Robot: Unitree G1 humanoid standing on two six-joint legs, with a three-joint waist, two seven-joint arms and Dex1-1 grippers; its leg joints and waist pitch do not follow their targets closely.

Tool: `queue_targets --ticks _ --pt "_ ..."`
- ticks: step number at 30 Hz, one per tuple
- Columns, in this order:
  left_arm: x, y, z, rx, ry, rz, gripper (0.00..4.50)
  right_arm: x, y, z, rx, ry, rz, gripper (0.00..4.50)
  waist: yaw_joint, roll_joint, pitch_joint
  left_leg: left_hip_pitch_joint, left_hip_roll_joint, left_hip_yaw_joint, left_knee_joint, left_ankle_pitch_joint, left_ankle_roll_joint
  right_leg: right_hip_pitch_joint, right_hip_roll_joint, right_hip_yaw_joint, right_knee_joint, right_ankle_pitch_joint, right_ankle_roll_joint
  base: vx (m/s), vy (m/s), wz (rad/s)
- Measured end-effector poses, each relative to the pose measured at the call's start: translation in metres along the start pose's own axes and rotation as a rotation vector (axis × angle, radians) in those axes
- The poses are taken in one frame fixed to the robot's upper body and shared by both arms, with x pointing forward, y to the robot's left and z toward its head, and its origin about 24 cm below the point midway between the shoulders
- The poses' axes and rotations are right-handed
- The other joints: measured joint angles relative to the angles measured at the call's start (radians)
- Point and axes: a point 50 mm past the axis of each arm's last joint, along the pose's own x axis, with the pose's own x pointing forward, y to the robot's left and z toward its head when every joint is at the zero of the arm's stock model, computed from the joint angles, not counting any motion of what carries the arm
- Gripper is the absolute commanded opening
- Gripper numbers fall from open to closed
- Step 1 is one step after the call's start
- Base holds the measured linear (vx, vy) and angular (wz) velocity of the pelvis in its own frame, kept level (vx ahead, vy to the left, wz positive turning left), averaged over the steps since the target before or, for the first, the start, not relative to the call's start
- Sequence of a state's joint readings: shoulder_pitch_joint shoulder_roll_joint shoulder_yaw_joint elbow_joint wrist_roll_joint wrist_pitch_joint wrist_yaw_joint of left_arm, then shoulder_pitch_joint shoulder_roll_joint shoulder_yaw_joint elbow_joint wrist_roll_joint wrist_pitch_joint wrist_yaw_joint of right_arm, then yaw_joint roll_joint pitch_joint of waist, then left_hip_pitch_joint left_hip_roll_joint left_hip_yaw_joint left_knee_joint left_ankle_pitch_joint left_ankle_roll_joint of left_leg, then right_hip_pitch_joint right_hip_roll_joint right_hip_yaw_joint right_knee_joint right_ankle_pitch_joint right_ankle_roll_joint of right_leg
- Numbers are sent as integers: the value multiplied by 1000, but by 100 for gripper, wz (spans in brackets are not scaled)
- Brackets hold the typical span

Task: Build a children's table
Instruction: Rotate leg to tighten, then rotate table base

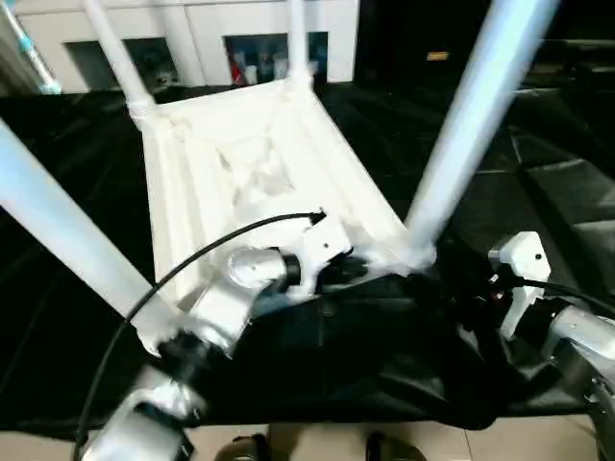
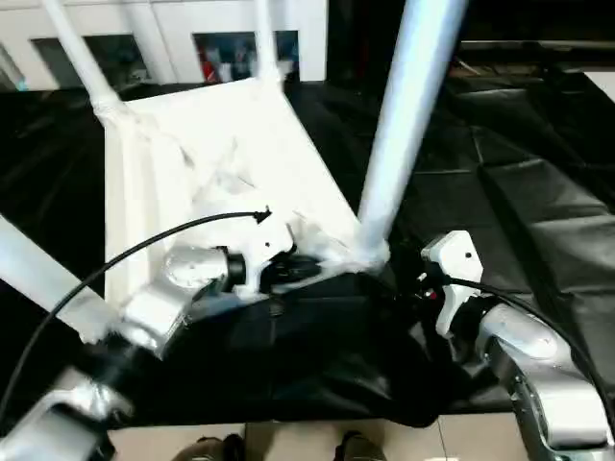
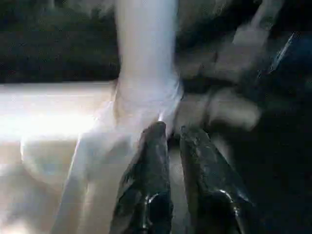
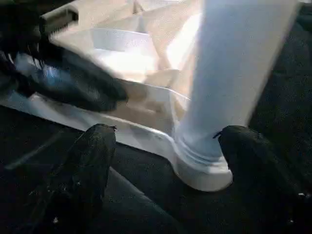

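Observation:
The children's table lies upside down on black cloth, its white ribbed underside (image 1: 240, 163) facing up. Legs stand in the corner sockets: near right (image 1: 471, 125), near left (image 1: 58, 230), far left (image 1: 115, 53), far right (image 1: 296, 38). My left gripper (image 3: 174, 131) is at the top's near edge, just beside the near right leg's socket. Its fingers (image 3: 156, 146) are almost together, with nothing seen between them. My right gripper (image 4: 165, 134) is open above the cloth, with the foot of the near right leg (image 4: 234, 73) just beyond the wide gap between its fingers.
Black cloth (image 1: 538, 192) covers the ground all around the table top. White cabinets (image 1: 192, 29) stand along the back. A pale strip of floor (image 1: 317, 442) runs along the near edge of the cloth. A black cable (image 1: 192, 259) arcs over my left forearm.

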State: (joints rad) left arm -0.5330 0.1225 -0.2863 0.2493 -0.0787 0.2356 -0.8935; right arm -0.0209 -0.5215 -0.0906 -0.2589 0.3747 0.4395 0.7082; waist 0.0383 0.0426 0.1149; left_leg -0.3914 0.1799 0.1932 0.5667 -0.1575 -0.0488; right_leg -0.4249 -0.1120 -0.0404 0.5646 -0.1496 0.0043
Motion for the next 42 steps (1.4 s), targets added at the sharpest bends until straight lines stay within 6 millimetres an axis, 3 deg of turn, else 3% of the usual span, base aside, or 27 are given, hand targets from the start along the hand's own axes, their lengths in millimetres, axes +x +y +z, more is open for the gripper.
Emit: queue_targets --ticks 3,7,9,11,13,16,19,25,34,35,42 --pt "-10 2 13 -4 -54 8 84 1 3 3 11 -13 15 373 -1 -5 -3 1 0 0 2 0 0 0 0 0 2 0 0 0 0 0" --pt "-11 2 11 -19 -50 9 84 1 3 2 17 -13 17 373 0 -6 -3 1 0 0 6 -1 -1 0 0 2 6 -3 4 0 0 0" --pt "-13 2 10 -28 -47 9 108 2 4 3 19 -17 18 373 -1 -6 -3 1 0 0 8 -1 -2 0 0 2 9 -3 5 0 0 0" --pt "-33 -10 3 -60 -15 -34 122 18 11 9 45 -72 49 373 -20 -11 -4 0 2 2 9 -2 -4 -2 0 2 12 -3 5 0 0 0" --pt "-49 -21 -11 -123 50 -81 137 33 18 15 62 -110 77 373 -29 -13 -4 2 7 1 8 -3 -7 -5 3 0 14 -4 6 0 0 0" --pt "-57 -31 -25 -171 127 -131 161 46 20 20 98 -151 69 373 -13 -14 -4 -2 11 2 8 -3 -7 -8 6 0 15 -3 6 0 0 0" --pt "-59 -35 -26 -168 147 -138 187 54 22 25 133 -182 89 373 0 -13 -4 -3 11 5 9 -2 -8 -8 6 2 15 -3 6 0 0 0" --pt "-54 -34 -32 -120 203 -19 241 74 31 29 155 -200 123 373 -6 -14 -5 -4 11 7 11 -2 -8 -8 4 3 14 0 0 0 0 0" --pt "-62 -40 -52 -100 275 115 303 106 27 28 210 -218 -96 373 -5 -14 -5 -5 11 7 10 -2 -8 -10 5 2 14 0 0 0 0 0" --pt "-63 -41 -52 -98 276 117 329 109 24 28 221 -219 -134 373 -4 -15 -5 -5 11 7 10 -2 -8 -10 5 2 14 0 0 0 0 0" --pt "-60 -47 -52 -76 259 122 374 113 -4 28 268 -242 -380 373 -1 -17 -5 -8 10 7 13 -2 -8 -10 4 3 14 0 1 0 0 0"
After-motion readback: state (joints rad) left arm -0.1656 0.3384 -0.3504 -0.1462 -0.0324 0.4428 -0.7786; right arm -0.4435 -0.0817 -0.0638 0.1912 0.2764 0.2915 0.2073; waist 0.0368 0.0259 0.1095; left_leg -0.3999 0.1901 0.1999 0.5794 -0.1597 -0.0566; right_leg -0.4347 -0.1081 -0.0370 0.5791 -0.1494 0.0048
